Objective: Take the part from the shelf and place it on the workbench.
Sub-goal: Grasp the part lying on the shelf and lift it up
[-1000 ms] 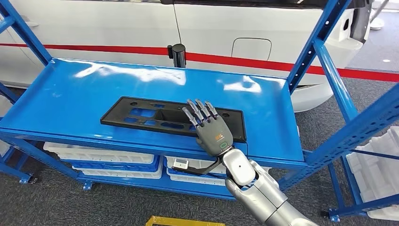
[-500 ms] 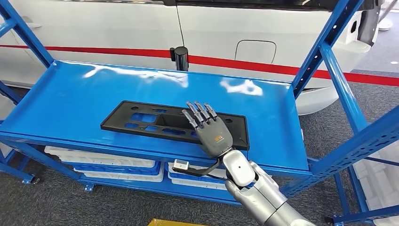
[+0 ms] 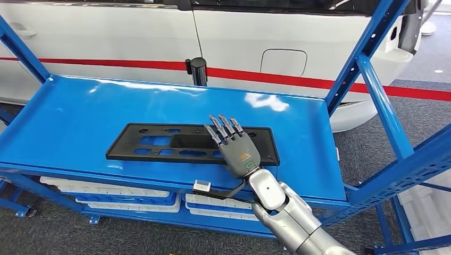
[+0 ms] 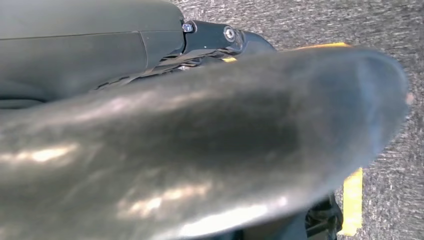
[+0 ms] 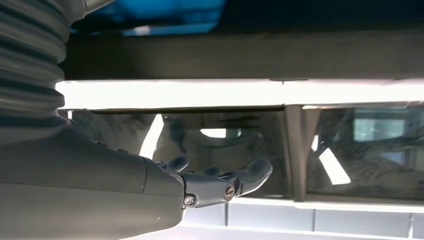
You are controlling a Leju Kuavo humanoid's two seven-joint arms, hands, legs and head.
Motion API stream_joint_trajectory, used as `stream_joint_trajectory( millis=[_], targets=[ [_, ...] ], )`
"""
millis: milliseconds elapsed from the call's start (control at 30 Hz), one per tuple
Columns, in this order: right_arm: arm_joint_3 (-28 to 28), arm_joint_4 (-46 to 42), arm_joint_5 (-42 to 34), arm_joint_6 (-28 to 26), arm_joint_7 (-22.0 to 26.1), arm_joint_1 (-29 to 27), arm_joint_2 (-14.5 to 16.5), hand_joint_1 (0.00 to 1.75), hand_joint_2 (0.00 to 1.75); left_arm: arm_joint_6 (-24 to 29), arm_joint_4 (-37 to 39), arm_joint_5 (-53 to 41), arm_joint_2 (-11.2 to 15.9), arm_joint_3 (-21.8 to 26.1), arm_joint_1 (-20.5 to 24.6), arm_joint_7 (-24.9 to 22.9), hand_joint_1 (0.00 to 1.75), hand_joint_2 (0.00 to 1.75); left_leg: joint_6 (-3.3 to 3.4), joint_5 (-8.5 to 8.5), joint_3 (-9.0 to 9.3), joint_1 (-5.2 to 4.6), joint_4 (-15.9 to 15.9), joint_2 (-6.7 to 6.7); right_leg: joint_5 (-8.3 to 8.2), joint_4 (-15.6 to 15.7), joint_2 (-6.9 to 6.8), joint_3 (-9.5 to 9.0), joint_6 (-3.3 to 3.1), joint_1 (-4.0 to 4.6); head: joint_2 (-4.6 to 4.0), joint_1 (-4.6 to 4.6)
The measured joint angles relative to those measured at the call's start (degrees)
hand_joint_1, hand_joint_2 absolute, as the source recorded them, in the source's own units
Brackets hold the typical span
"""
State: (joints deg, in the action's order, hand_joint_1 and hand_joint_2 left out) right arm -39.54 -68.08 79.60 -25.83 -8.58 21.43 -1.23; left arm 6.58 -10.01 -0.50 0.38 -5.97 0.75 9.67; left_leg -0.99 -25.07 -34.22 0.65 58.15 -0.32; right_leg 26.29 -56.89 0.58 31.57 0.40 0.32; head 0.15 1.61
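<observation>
part (image 3: 159,143): a flat black plastic panel with cut-out windows, lying lengthwise on the top deck of the shelf, towards its front edge, untouched by any lift as yet.
right hand (image 3: 236,149): hovering over or resting on the part's right end, palm down, fingers extended and slightly spread; nothing is being held; whether the fingertips are touching the panel cannot be told.
right hand, wrist view (image 5: 220,182): fingers showing outstretched and uncurled, closing on nothing.
left hand (image 4: 200,150): appearing as a large dark blur close to its wrist camera; how far it is open cannot be told.
shelf (image 3: 80,106): blue steel rack, glossy top deck carrying the part; white trays (image 3: 122,194) sitting on the level beneath.
surroundings: white car body with a red barrier belt in front of it standing behind the shelf; grey carpet floor around it.
progress: early stage, judging by the layout; the reach is arriving at the part, the grasp is not yet made, and lifting, carrying and setting down on the workbench are all remaining.
</observation>
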Motion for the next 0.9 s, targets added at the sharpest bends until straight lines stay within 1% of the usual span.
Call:
stream_joint_trajectory(
  millis=[67,100,133,167,200,233,267,300,333,367,400,433,467,500,567,600,700,800,833,900],
  targets=[
    [0.0,0.0,-0.1,0.0,0.2,0.0,0.1,0.0,1.75,0.0,0.0,0.0,-0.1,0.0,0.0,0.1,0.0,0.0,0.64,0.07,0.18,0.02,-0.3,-0.05,0.26,-0.2,-0.01,0.18,0.49,-0.17,0.0,-0.03],
    [0.0,0.0,-0.1,0.0,0.2,0.1,0.2,0.0,1.75,0.0,0.0,0.0,-0.1,0.0,0.0,0.1,0.0,0.0,0.98,0.08,0.35,0.12,-0.4,-0.05,0.78,-1.2,-0.04,0.74,0.66,-0.25,0.0,-0.11],
    [0.0,0.0,-0.1,0.0,0.3,0.2,0.2,0.0,1.75,0.0,0.0,-0.1,-0.1,0.0,0.1,0.2,0.0,0.0,1.29,0.07,0.52,0.27,-0.6,-0.03,1.8,-3.6,-0.07,2.03,0.74,-0.33,0.0,-0.21],
    [-0.1,0.1,-0.2,0.0,0.3,0.3,0.2,0.0,1.75,0.0,0.0,-0.1,-0.1,0.0,0.1,0.2,0.0,0.0,1.55,-0.01,0.62,0.33,-0.7,-0.02,3.16,-7.2,-0.11,4.05,0.7,-0.44,0.0,-0.34],
    [-0.1,0.2,-0.3,0.1,0.5,0.3,0.2,0.0,1.75,0.0,0.0,-0.1,-0.1,0.0,0.1,0.3,0.0,0.0,1.76,-0.13,0.65,0.34,-0.7,0.0,4.64,-11.7,-0.13,6.57,0.64,-0.54,0.0,-0.4],
    [-0.2,0.4,-0.4,0.2,0.7,0.3,0.2,0.0,1.75,0.0,0.0,-0.1,-0.1,0.0,0.1,0.3,0.0,0.0,1.88,-0.23,0.68,0.34,-0.7,-0.01,5.76,-15.7,-0.13,8.97,0.71,-0.64,0.0,-0.42],
    [-0.3,0.5,-0.6,0.4,0.9,0.3,0.2,0.0,1.75,0.0,0.0,-0.1,-0.1,0.0,0.1,0.3,0.0,0.0,1.92,-0.33,0.77,0.34,-0.7,-0.03,6.03,-17.9,-0.13,10.57,1.0,-0.75,0.0,-0.42],
    [-0.4,0.7,-0.8,0.5,1.1,0.3,0.3,0.0,1.75,0.0,0.0,-0.1,-0.1,0.0,0.1,0.3,0.0,0.0,1.89,-0.43,0.92,0.36,-0.7,-0.08,5.3,-17.7,-0.14,10.96,1.5,-0.86,0.0,-0.42],
    [-0.6,0.8,-1.0,0.7,1.3,0.4,0.3,0.0,1.75,0.0,0.0,-0.1,-0.1,0.0,0.1,0.4,0.0,0.0,1.77,-0.56,1.14,0.39,-0.7,-0.14,3.64,-14.9,-0.17,9.97,2.1,-0.97,0.0,-0.43],
    [-0.8,0.9,-1.3,0.9,1.6,0.5,0.4,0.0,1.75,0.1,0.0,-0.1,-0.1,0.0,0.1,0.5,0.0,0.0,1.6,-0.72,1.39,0.43,-0.7,-0.21,1.57,-10.5,-0.25,8.08,2.62,-1.05,0.0,-0.44],
    [-1.1,1.0,-1.6,1.2,1.8,0.6,0.6,0.0,1.75,0.2,0.0,-0.2,-0.1,0.0,0.2,0.6,0.0,0.0,1.35,-0.93,1.59,0.34,-0.7,-0.28,-0.25,-6.0,-0.37,6.03,2.8,-1.03,0.0,-0.44],
    [-1.4,1.1,-1.9,1.4,2.1,0.8,0.7,0.0,1.75,0.4,0.0,-0.2,-0.2,0.0,0.2,0.8,0.0,0.0,1.07,-1.13,1.71,0.24,-0.7,-0.32,-1.54,-2.6,-0.42,4.38,2.65,-0.98,0.0,-0.42],
    [-1.8,1.2,-2.2,1.7,2.3,0.9,1.0,0.0,1.75,0.7,0.0,-0.3,-0.1,0.0,0.2,1.0,0.0,0.0,1.13,-1.38,1.75,0.07,-0.6,-0.33,-2.22,-0.7,-0.46,3.43,2.36,-0.98,0.0,-0.38],
    [-2.2,1.4,-2.4,2.0,2.5,1.1,1.3,0.0,1.75,0.9,0.0,-0.4,-0.1,0.0,0.2,1.2,0.0,0.0,1.4,-1.54,1.76,-0.1,-0.5,-0.32,-2.42,0.0,-0.43,3.06,2.03,-0.95,0.0,-0.32],
    [-3.1,1.7,-2.8,2.5,2.7,1.3,1.9,0.0,1.75,1.2,0.0,-0.6,0.0,0.0,0.2,1.4,0.0,0.0,2.13,-1.65,1.91,-0.14,-0.7,-0.25,-2.55,0.1,-0.3,2.91,1.82,-0.94,0.0,-0.29],
    [-3.5,1.8,-2.9,2.7,2.8,1.5,2.1,0.0,1.75,1.3,0.0,-0.7,0.0,0.0,0.2,1.4,0.0,0.0,2.16,-1.58,2.06,-0.1,-0.8,-0.22,-2.51,0.1,-0.24,2.88,1.75,-0.84,0.0,-0.29],
    [-4.5,2.4,-3.0,3.1,2.9,2.0,2.7,0.0,1.75,1.3,0.0,-0.9,-0.1,0.0,0.3,1.4,0.0,0.0,1.65,-1.46,2.42,0.02,-1.3,-0.17,-2.38,0.0,-0.14,2.81,1.4,-0.62,0.0,-0.3],
    [-5.3,3.3,-3.6,3.4,3.3,2.6,3.3,0.0,1.75,1.3,0.0,-1.2,-0.1,0.0,0.3,1.4,0.0,0.0,0.86,-1.44,2.57,0.13,-1.5,-0.14,-2.3,0.0,-0.12,2.77,1.03,-0.48,0.0,-0.31],
    [-5.6,3.7,-3.9,3.5,3.6,2.9,3.6,0.0,1.75,1.3,0.0,-1.2,-0.1,0.0,0.3,1.4,0.0,0.0,0.58,-1.45,2.59,0.17,-1.5,-0.13,-2.28,0.0,-0.11,2.77,1.01,-0.44,0.0,-0.32],
    [-6.3,4.6,-4.5,3.6,3.9,3.5,4.3,0.0,1.75,1.3,0.0,-1.3,-0.1,0.0,0.3,1.4,0.0,0.0,0.38,-1.45,2.61,0.22,-1.5,-0.13,-2.26,0.0,-0.11,2.75,0.98,-0.4,0.0,-0.33]
  ],
)
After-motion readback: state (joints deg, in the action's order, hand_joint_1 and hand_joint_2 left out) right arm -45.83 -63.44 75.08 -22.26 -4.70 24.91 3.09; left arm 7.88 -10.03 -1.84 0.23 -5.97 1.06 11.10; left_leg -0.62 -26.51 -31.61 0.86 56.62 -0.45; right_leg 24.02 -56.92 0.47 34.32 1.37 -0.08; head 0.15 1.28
